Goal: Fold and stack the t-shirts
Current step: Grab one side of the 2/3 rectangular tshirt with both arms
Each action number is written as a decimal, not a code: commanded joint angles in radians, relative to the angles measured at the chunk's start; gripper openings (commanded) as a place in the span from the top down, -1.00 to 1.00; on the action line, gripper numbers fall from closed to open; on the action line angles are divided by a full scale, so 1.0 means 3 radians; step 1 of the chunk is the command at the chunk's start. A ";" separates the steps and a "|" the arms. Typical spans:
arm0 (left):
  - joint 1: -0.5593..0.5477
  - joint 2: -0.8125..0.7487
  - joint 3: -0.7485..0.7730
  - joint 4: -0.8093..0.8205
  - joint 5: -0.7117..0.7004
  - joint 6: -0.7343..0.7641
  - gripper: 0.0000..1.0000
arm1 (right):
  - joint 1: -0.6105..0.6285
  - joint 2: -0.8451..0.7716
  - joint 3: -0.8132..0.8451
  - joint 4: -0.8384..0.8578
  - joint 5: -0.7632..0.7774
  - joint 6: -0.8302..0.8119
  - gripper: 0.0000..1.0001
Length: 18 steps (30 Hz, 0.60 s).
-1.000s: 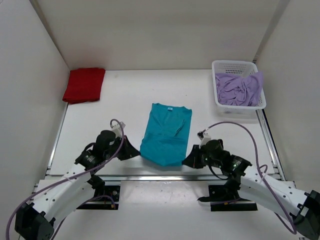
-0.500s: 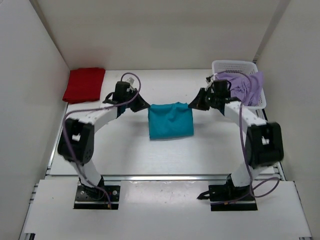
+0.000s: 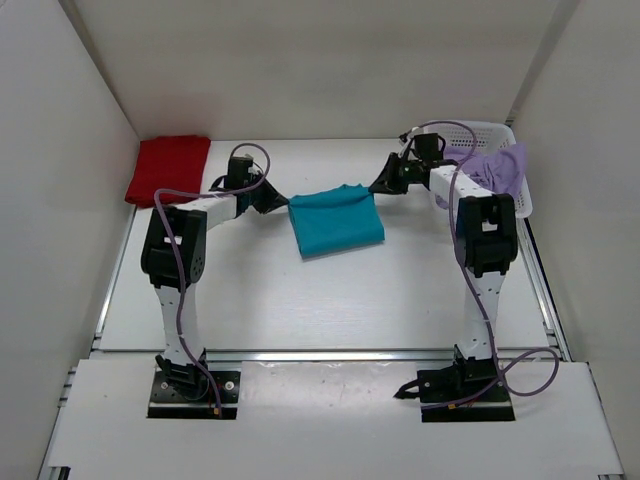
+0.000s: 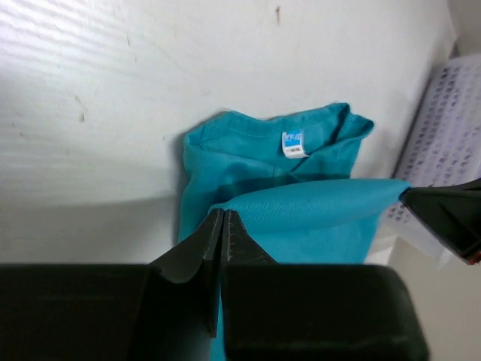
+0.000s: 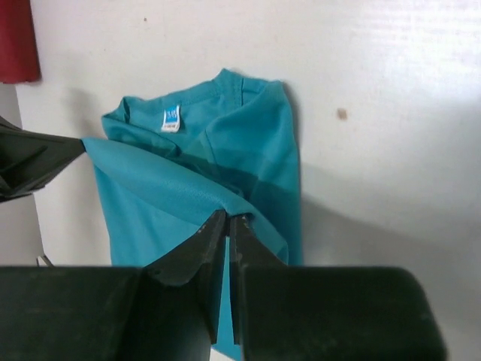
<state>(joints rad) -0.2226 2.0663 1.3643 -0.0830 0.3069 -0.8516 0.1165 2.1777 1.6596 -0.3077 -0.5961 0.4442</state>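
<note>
The teal-blue t-shirt (image 3: pixel 336 222) lies folded in half at mid-table, its near hem lifted and stretched over the collar end. My left gripper (image 3: pixel 278 201) is shut on the hem's left corner (image 4: pixel 224 213). My right gripper (image 3: pixel 378 188) is shut on the right corner (image 5: pixel 231 216). In both wrist views the held edge hangs taut above the lower layer, and the white neck label (image 4: pixel 293 142) shows. The red t-shirt (image 3: pixel 168 168) lies folded at the far left. The lavender t-shirt (image 3: pixel 495 175) is bunched in the basket.
The white mesh basket (image 3: pixel 470 128) stands at the far right corner, close behind my right arm. White walls enclose the table on the left, back and right. A metal rail (image 3: pixel 330 352) runs along the table's near edge.
Both grippers have carried the teal shirt's near hem from the table's front up and back over the shirt, folding it in half. In the last half second the whole folded shirt moved toward the back of the table.
</note>
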 commanded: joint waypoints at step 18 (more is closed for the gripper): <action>-0.0618 -0.0726 -0.1090 0.1191 0.0046 -0.0301 0.37 | 0.0271 -0.0780 -0.1183 0.0784 0.0126 -0.0014 1.00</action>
<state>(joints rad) -0.3820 1.8839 1.1339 0.2127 0.3111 -0.9386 0.1917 2.0041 1.4132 -0.2089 -0.5480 0.4088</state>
